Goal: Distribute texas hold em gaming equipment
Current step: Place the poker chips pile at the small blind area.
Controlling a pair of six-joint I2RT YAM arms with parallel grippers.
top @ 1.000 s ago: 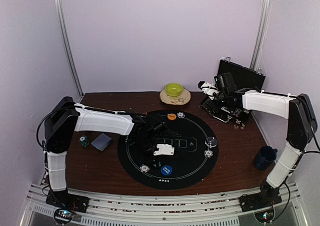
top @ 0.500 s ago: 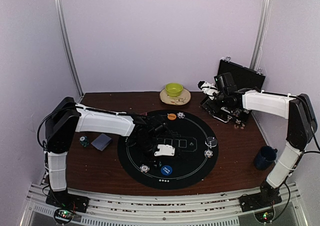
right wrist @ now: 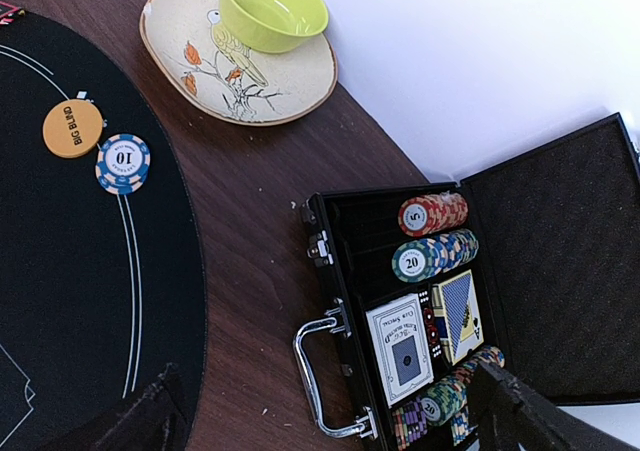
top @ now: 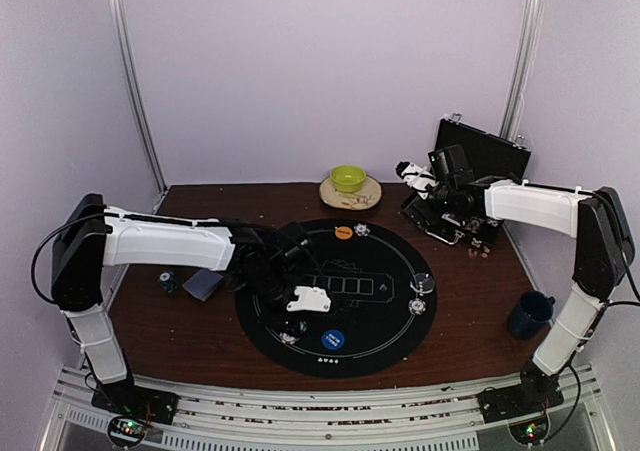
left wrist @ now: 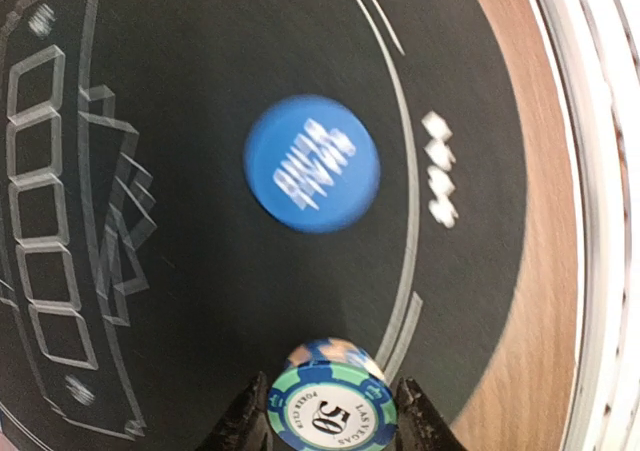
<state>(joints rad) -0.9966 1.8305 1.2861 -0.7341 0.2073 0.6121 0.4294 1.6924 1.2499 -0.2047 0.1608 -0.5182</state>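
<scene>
Tabletop of dark wood (top: 180, 336) carries, at its far left, a small greenish chip (top: 167, 282) and, just beside it on the right, a stack of grey-blue cards (top: 203, 283). The left arm reaches over them onto the round black mat (top: 390, 346). There the left gripper (left wrist: 331, 426) is closed narrowly on a green-edged chip marked 50 (left wrist: 331, 409), pinched between its two dark fingers (left wrist: 247, 421) near the ring line at the mat's front left. Whether that chip touches the mat cannot be told. Just beyond it a blue disc (left wrist: 312, 164) lies flat on the mat, apart from the held chip. At the mat's far edge an orange disc (right wrist: 72, 128) printed BIG BLIND sits with a blue-and-white chip marked 10 (right wrist: 123, 162) just beside it. Behind them, off the mat, a green bowl (right wrist: 272, 8) stands on a cream plate (right wrist: 200, 56). On the mat's right side a clear disc (top: 423, 283) lies with another chip (top: 417, 306) near it. Farther right an open black case (right wrist: 560, 271) rests on the table, holding rows of chips (right wrist: 432, 233) and two card decks (right wrist: 400, 349). The right gripper (right wrist: 335, 426) hangs above the handle side of the case, its jaws spread wide with nothing between them. A dark blue mug (top: 527, 314) stands near the table's right edge, well apart from the mat.
</scene>
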